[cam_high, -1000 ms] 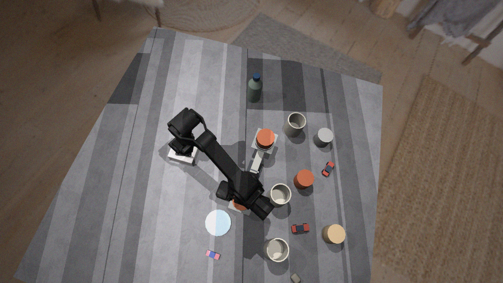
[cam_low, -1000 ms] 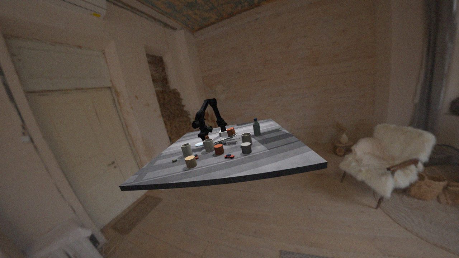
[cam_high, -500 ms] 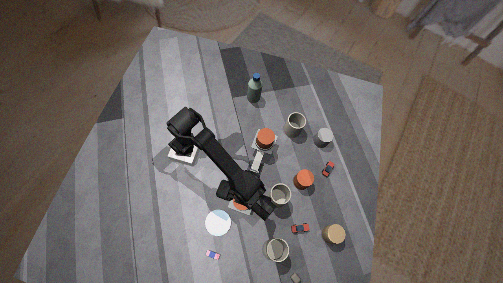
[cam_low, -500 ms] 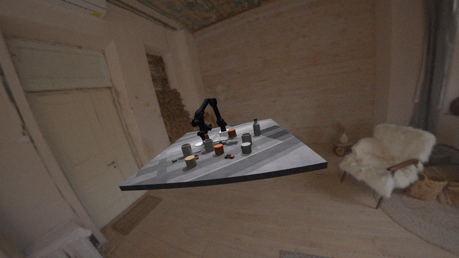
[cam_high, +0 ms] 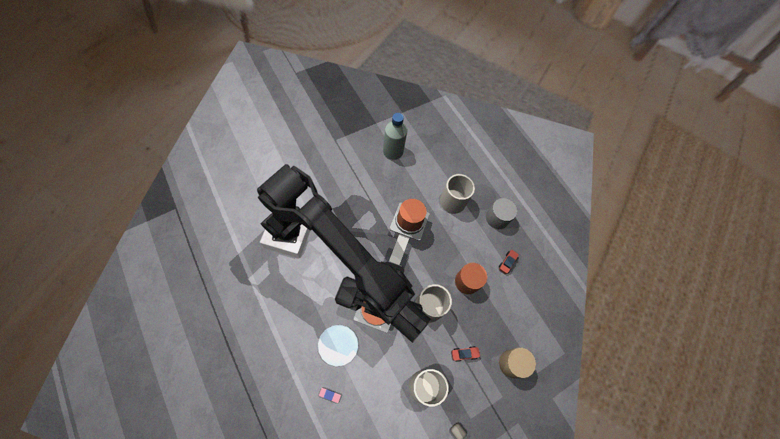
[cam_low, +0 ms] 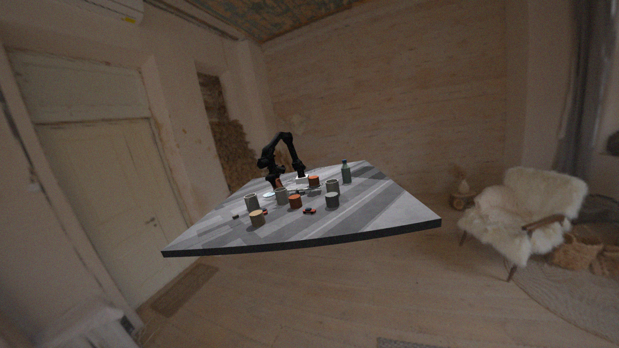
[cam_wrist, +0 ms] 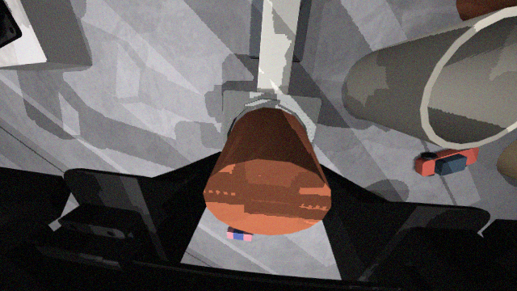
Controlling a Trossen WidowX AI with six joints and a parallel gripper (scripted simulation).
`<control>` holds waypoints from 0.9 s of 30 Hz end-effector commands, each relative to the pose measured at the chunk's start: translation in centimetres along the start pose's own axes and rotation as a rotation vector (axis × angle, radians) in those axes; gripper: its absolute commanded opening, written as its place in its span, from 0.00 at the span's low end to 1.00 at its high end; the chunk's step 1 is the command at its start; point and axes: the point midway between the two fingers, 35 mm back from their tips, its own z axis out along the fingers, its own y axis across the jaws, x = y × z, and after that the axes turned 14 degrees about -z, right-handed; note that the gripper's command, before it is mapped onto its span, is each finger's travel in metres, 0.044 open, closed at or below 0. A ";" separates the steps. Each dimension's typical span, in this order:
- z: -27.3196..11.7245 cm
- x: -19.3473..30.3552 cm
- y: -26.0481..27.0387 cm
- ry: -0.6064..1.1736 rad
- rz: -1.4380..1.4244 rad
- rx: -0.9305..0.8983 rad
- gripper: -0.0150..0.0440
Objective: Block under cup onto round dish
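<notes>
Seemingly, from the top view, the gripper (cam_high: 381, 319) is clamped on the near orange cup (cam_high: 368, 317), which sits on the balance's (cam_high: 400, 248) end pad just beside the round dish (cam_high: 337, 344). If the cup is raised with a sideways pull, the beam could be rocked and the far orange cup (cam_high: 411, 214) disturbed. A cream cup (cam_high: 435, 300) stands just beside the gripper, opposite the dish, and could be struck.

In the exterior view, the arm (cam_low: 276, 155) is seen bent over the crowded middle of the table (cam_low: 367, 207).

In the wrist view, the cup (cam_wrist: 268, 178) is pinched between the jaws; a small pink-and-blue block can be seen just below it. A red toy car (cam_wrist: 446, 162) lies near.
</notes>
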 end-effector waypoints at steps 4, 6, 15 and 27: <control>-1.3 0.4 -0.4 0.016 -0.003 0.017 0.25; -1.6 0.4 -0.4 0.016 -0.003 0.017 0.25; -2.7 0.4 -0.4 0.016 -0.003 0.017 0.25; -4.3 0.3 -0.4 0.016 -0.003 0.017 0.25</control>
